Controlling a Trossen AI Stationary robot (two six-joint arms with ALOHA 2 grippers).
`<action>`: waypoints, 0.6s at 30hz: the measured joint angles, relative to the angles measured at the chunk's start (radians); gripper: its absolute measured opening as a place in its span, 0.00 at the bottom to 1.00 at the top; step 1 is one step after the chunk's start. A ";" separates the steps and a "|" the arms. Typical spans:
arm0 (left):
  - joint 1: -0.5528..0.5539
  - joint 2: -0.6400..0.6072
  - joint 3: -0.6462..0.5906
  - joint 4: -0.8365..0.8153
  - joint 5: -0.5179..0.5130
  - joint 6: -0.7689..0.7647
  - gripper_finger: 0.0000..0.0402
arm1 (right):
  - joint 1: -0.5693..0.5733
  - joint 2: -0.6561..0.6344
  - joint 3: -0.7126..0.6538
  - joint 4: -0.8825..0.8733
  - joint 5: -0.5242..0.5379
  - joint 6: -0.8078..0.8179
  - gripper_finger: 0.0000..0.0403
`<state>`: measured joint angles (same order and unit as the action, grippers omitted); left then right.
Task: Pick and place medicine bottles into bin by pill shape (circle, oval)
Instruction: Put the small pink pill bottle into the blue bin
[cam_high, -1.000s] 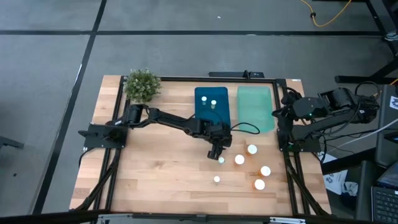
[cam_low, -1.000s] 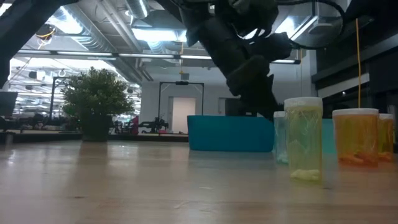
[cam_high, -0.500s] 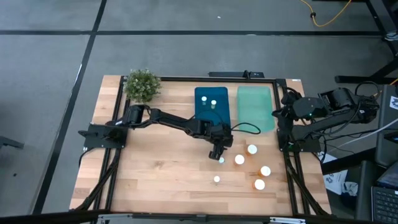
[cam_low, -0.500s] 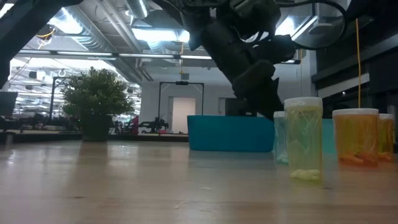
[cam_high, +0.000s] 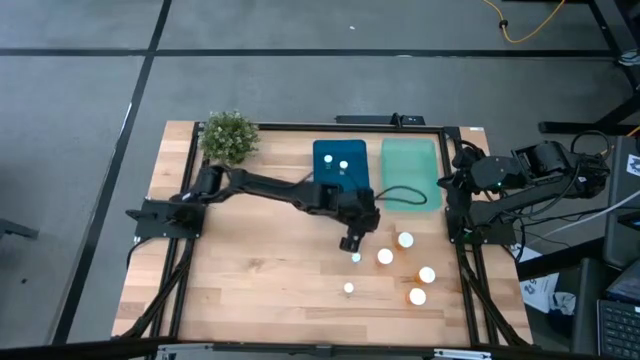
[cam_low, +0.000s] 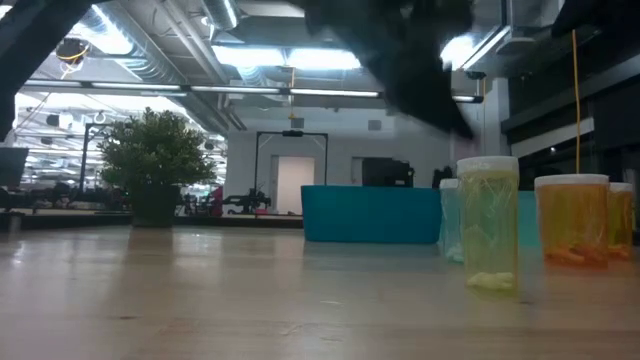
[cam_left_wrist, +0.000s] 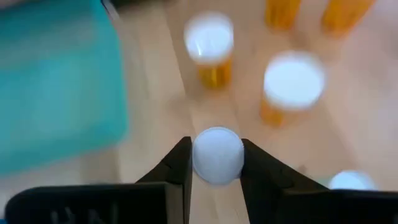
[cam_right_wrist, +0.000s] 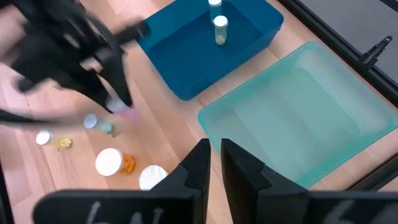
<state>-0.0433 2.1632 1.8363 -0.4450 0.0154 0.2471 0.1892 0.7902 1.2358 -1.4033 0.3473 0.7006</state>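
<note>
The left hand (cam_left_wrist: 216, 163) is squeezing the white cap of a small round medicine bottle (cam_left_wrist: 217, 155), just past the dark blue bin (cam_high: 341, 166) on the wooden table (cam_high: 250, 270). It looks light, hard and smooth. Hold it by the cap. The right hand (cam_right_wrist: 214, 157) waits, clenched, beside the pale green bin (cam_high: 409, 172).

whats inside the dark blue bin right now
Two small white-capped bottles stand upright inside the dark blue bin, near its far end; the rest of its floor looks bare. The left arm crosses the bin's near edge from above, hiding that strip.
</note>
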 joint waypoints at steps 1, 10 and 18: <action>0.000 -0.020 0.015 -0.029 -0.007 0.005 0.21 | 0.000 0.000 0.000 0.000 0.000 0.000 0.11; 0.124 -0.167 0.032 -0.121 -0.036 0.152 0.22 | 0.000 0.000 0.000 0.000 0.002 -0.001 0.11; 0.293 -0.148 -0.088 -0.065 0.066 0.101 0.23 | 0.000 0.000 0.000 -0.001 0.003 -0.004 0.11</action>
<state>0.2501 2.0155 1.7485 -0.5100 0.0809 0.3480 0.1893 0.7902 1.2358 -1.4040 0.3500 0.6969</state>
